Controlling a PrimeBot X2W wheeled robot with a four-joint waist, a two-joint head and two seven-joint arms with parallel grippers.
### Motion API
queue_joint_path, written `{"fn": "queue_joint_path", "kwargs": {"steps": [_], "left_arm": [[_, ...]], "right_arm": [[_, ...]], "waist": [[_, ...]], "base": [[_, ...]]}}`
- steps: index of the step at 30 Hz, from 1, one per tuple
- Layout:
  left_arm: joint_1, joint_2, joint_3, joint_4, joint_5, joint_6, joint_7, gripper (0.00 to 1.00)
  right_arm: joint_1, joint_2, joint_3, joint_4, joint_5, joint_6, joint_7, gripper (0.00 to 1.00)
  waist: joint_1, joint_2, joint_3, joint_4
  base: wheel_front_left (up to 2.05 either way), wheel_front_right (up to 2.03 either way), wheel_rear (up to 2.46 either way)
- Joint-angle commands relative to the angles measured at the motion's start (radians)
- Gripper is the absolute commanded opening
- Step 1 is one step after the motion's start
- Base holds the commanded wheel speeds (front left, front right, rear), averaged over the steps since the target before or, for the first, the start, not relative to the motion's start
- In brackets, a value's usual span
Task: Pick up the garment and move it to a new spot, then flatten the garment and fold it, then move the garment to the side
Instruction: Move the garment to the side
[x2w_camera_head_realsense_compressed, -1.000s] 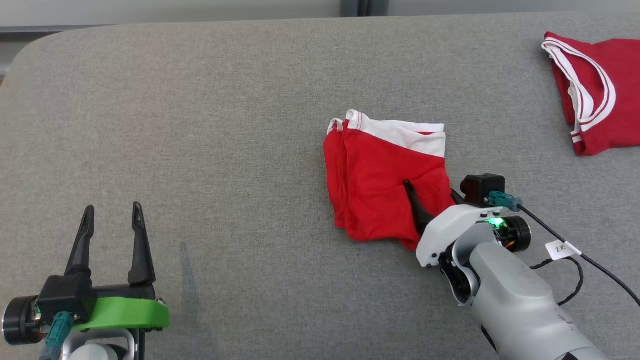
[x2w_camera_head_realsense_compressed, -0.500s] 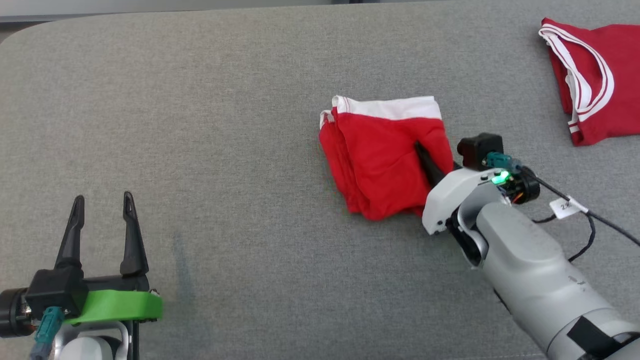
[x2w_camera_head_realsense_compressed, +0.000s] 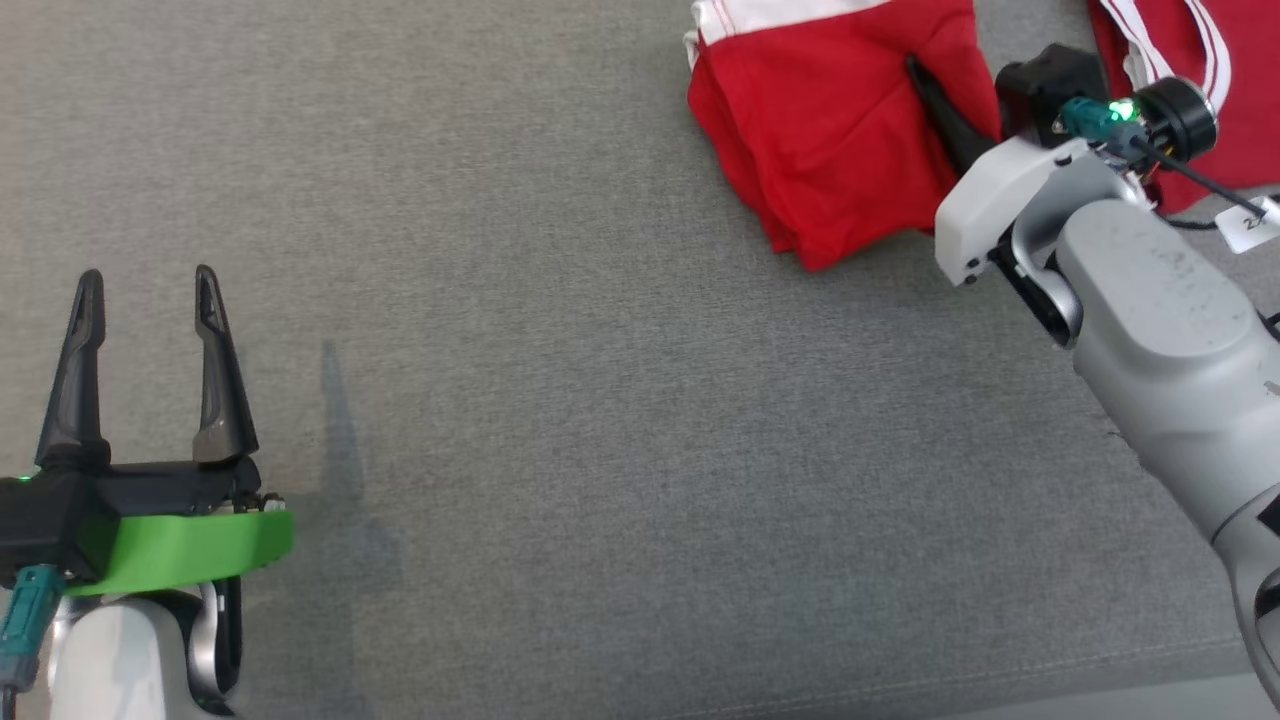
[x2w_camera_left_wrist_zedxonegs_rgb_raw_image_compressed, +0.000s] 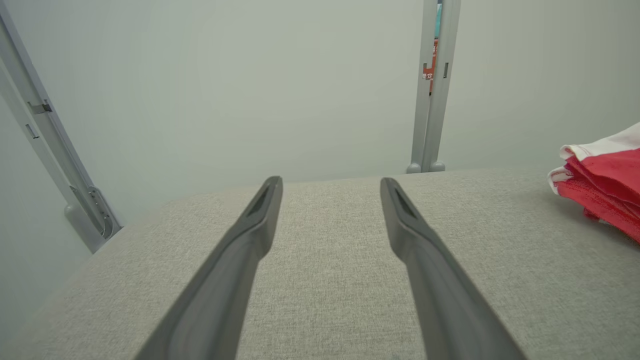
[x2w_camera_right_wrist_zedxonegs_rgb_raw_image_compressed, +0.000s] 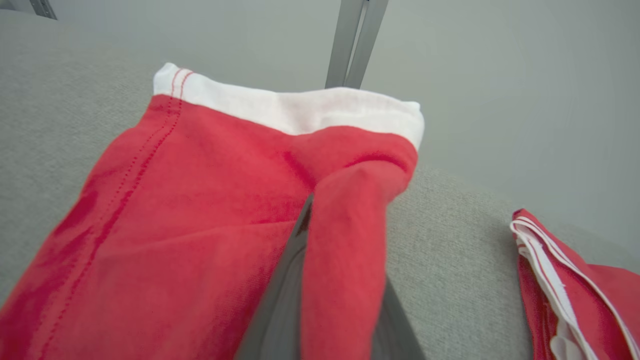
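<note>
— Up at the head view's top edge, the right gripper (x2w_camera_head_realsense_compressed: 925, 85) had just gone from spread to clamped on the folded red garment (x2w_camera_head_realsense_compressed: 830, 150). One dark finger lay on top, the other was under the cloth. The camera had shifted too, but the garment sat much nearer the second red garment (x2w_camera_head_realsense_compressed: 1235, 60) than a second earlier. The left gripper (x2w_camera_head_realsense_compressed: 148, 278) hung low over bare counter (x2w_camera_head_realsense_compressed: 560, 400), jaws apart.
— Left wrist view agree?
— Yep, jaws wide with nothing between them, garment (x2w_camera_left_wrist_zedxonegs_rgb_raw_image_compressed: 600, 185) off at the right edge.
— And the right wrist?
— Jaws pinched on a ridge of red cloth, white band (x2w_camera_right_wrist_zedxonegs_rgb_raw_image_compressed: 290, 107) beyond, second red garment (x2w_camera_right_wrist_zedxonegs_rgb_raw_image_compressed: 575, 280) close by. I'd say the folding was done and the move to the side was underway.
</note>
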Motion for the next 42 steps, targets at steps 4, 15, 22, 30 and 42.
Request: {"fn": "queue_joint_path", "kwargs": {"steps": [4,15,22,30,42], "left_arm": [[-0.022,0.039,0.008,-0.026,0.004,-0.004,-0.003,1.00],[0.009,0.127,0.035,-0.137,0.019,-0.004,-0.003,1.00],[0.003,0.172,0.028,-0.207,0.020,-0.004,0.015,1.00],[-0.023,0.198,0.015,-0.256,0.007,-0.004,0.034,1.00],[-0.033,0.200,0.017,-0.263,-0.007,0.015,0.025,1.00]], "right_arm": [[-0.083,-0.047,0.040,-0.003,0.034,-0.001,0.002,0.00],[-0.212,-0.167,0.055,-0.017,0.115,-0.001,-0.001,0.00],[-0.274,-0.249,0.074,0.006,0.176,-0.001,0.026,0.00],[-0.389,-0.248,0.128,0.105,0.158,-0.001,0.054,0.00],[-0.524,-0.220,0.157,0.339,0.076,-0.001,0.050,1.00]], "waist": [[-0.0001,0.0000,0.109,-0.127],[-0.0001,0.0000,0.225,-0.285],[-0.0001,0.0000,0.272,-0.321],[-0.0001,0.0000,0.312,-0.295],[-0.0001,0.0000,0.374,-0.227]], "base": [[0.00,0.00,0.00],[0.00,0.00,0.00],[0.00,0.00,0.00],[0.00,0.00,0.00],[0.00,0.00,0.00]]}}
